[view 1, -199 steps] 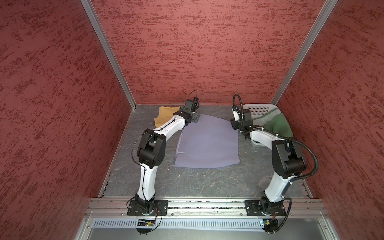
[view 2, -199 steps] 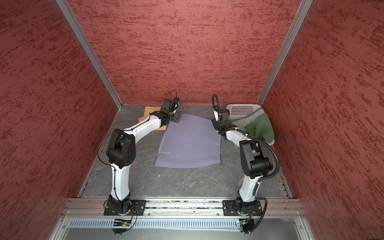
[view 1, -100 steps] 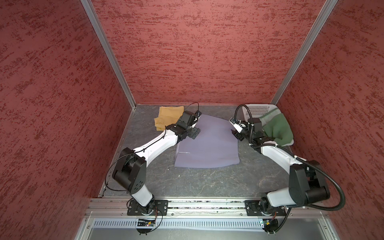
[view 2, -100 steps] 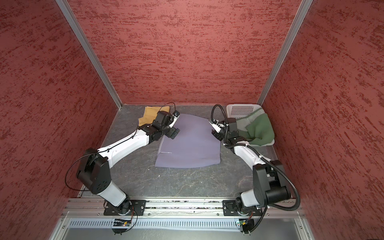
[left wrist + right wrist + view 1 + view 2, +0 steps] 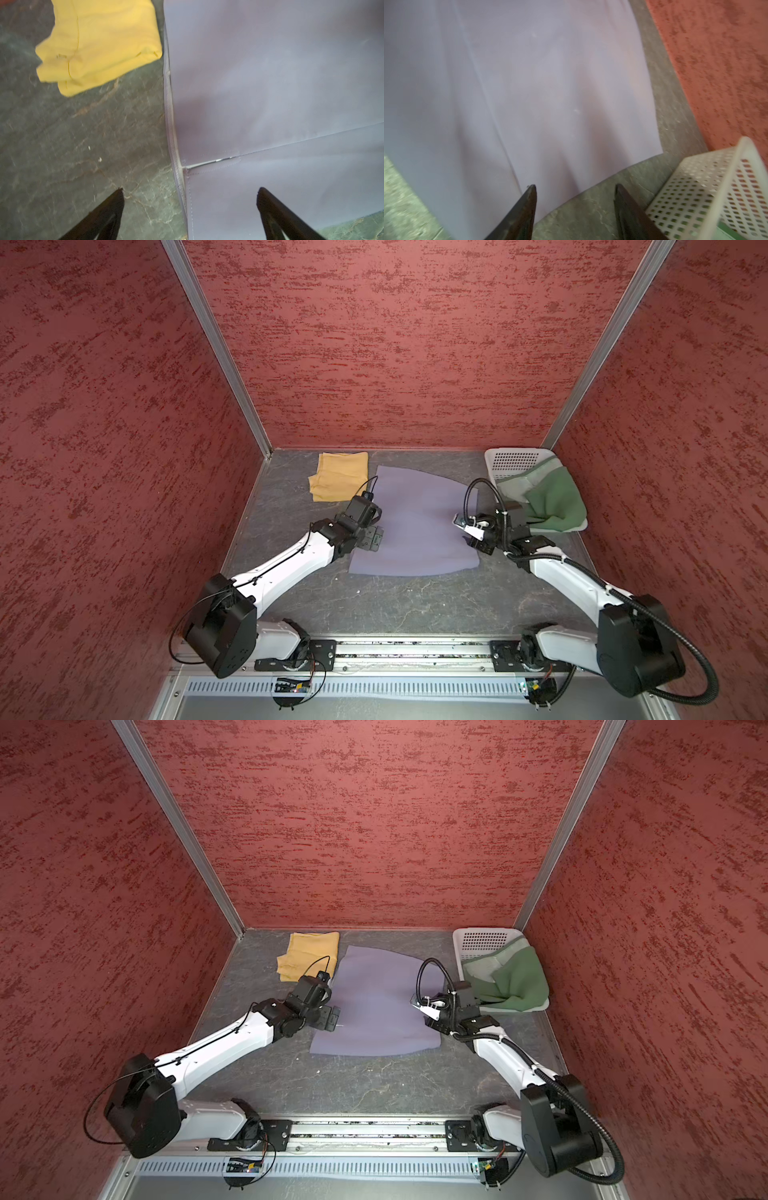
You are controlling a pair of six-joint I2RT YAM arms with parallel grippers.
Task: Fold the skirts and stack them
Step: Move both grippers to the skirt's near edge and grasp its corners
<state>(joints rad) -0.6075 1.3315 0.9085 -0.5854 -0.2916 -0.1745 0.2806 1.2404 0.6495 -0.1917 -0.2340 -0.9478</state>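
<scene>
Worktop [image 5: 415,614]: dark, stone-look, carries all three skirts.

Lavender skirt [image 5: 419,522] is the biggest item. It lies spread flat mid-worktop, unfolded, with its stitched band along the left edge. Laid out that way, each arm gets an edge of its own.

Green skirt [image 5: 552,497] is far right, bunched in and over the white basket [image 5: 515,458]. Looks queued.

Yellow skirt [image 5: 338,477] is far left, folded small, just beside the lavender's far-left corner. Probably the stack base.

Left tool [image 5: 190,188] sits low over the lavender's left edge, wide open, holding nothing. The stitched band runs between its fingers, so it looks lined up to pinch that edge.

Right tool [image 5: 575,185] is over the right edge, jaws partly apart, empty. One finger is over cloth, the other over bare worktop.

My read: lavender fold about to start, one of three skirts done.
</scene>
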